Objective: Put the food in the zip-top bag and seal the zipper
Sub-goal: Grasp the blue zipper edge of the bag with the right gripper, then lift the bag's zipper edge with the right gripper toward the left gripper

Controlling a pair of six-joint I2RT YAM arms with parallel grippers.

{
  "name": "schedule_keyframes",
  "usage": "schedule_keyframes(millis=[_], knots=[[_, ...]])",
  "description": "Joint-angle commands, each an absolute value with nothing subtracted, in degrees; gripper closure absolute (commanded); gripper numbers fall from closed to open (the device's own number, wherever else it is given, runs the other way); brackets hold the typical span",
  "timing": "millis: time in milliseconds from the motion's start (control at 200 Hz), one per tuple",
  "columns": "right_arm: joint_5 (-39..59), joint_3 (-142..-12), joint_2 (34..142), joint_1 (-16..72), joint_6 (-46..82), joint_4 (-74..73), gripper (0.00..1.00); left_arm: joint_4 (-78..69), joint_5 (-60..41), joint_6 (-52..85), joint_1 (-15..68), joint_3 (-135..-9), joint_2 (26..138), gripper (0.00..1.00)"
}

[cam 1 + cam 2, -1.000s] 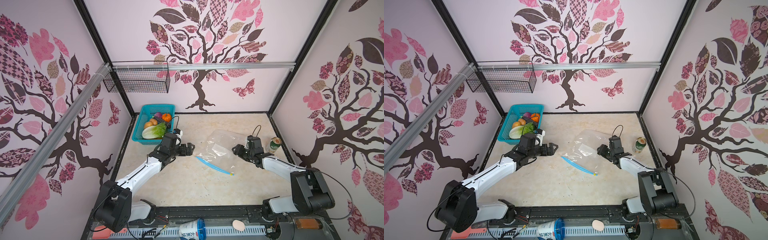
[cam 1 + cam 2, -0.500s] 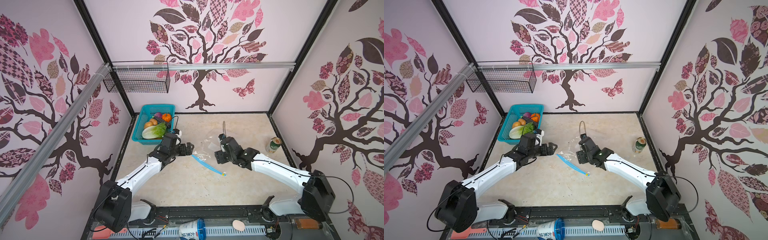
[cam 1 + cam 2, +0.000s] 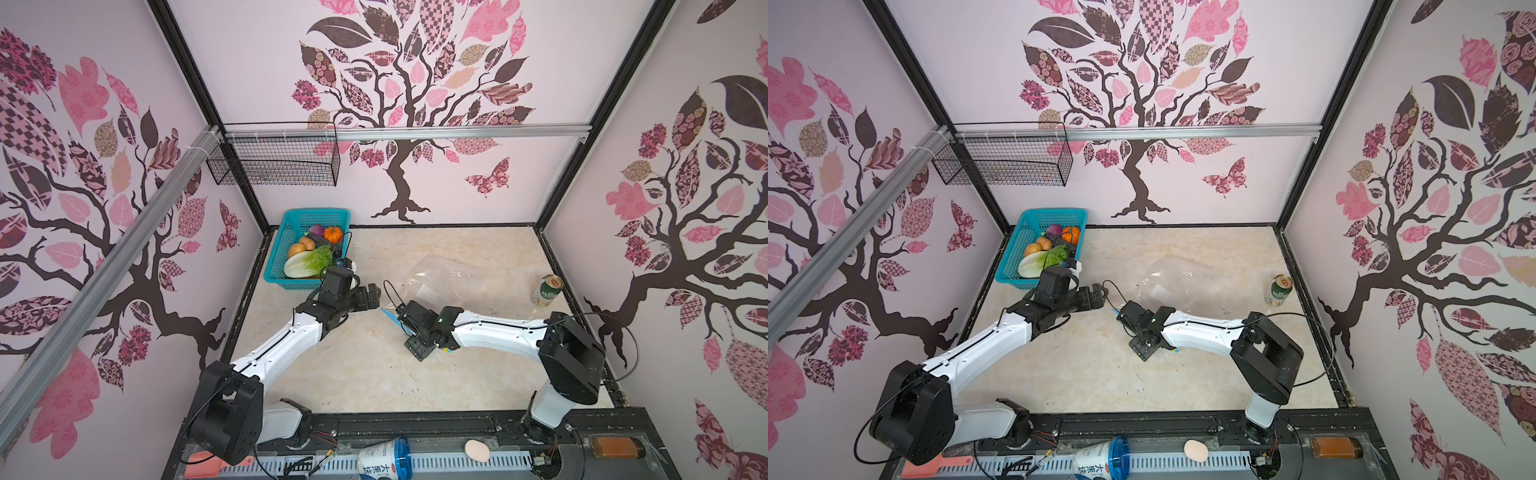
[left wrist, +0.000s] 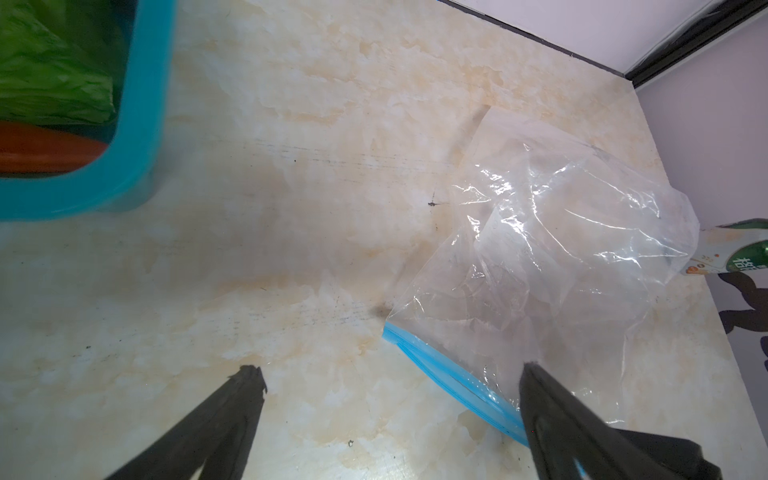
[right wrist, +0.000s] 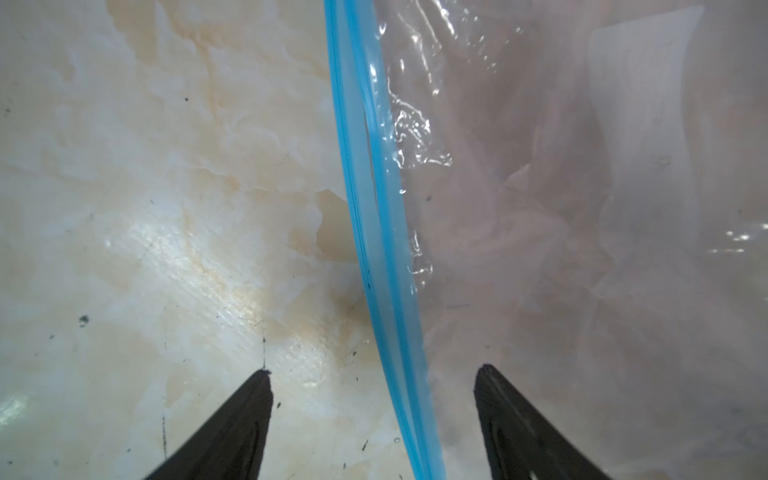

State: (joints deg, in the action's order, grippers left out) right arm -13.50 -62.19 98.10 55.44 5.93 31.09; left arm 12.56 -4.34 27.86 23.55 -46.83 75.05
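The marble table [image 3: 374,374] carries the crumpled zip-top bag [image 3: 453,282] right of centre, and the food [image 3: 316,255] sits piled in the teal basket [image 3: 286,237] at the far left. The left gripper [image 4: 388,370] hovers with its fingers spread wide at the bag's near-left corner. The right gripper [image 5: 372,371] is spread too, one finger on each side of the blue zipper [image 5: 374,232], pinching nothing

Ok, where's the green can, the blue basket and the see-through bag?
green can [image 3: 545,296]: in a top view, on its green side.
blue basket [image 3: 316,216]: in a top view, on its back wall.
bag [image 3: 461,277]: in a top view, on its clear middle.
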Motion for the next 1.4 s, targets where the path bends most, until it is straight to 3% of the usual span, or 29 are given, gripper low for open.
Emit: schedule_keyframes(millis=[0,300,455,640,800,935,1395], knots=[[-14.05,-62.74,100.99,55.63,4.16,32.70,0.19,12.59,-4.62,28.96,22.68,-49.71,73.97,0.01],[-22.92,-62.28,102.20,55.64,3.52,29.99,0.22,12.30,-4.92,29.07,22.24,-49.35,73.39,0.01],[-28.46,-61.51,103.47,55.64,2.03,26.61,0.37,12.22,-5.12,28.96,22.24,-49.40,73.54,0.02],[-27.65,-60.83,105.58,55.55,1.41,21.50,0.50,12.01,-5.32,28.90,22.24,-49.24,73.35,0.01],[-29.25,-59.87,106.57,55.47,1.69,17.63,0.72,11.98,-5.44,28.80,22.24,-49.14,73.03,0.01],[-27.75,-59.73,105.46,54.74,2.15,17.40,1.00,11.87,-5.37,28.74,22.24,-49.12,72.80,0.01],[-6.09,-56.82,87.68,44.24,11.87,13.35,1.00,9.35,-10.18,30.58,22.31,-47.82,72.64,0.02]])
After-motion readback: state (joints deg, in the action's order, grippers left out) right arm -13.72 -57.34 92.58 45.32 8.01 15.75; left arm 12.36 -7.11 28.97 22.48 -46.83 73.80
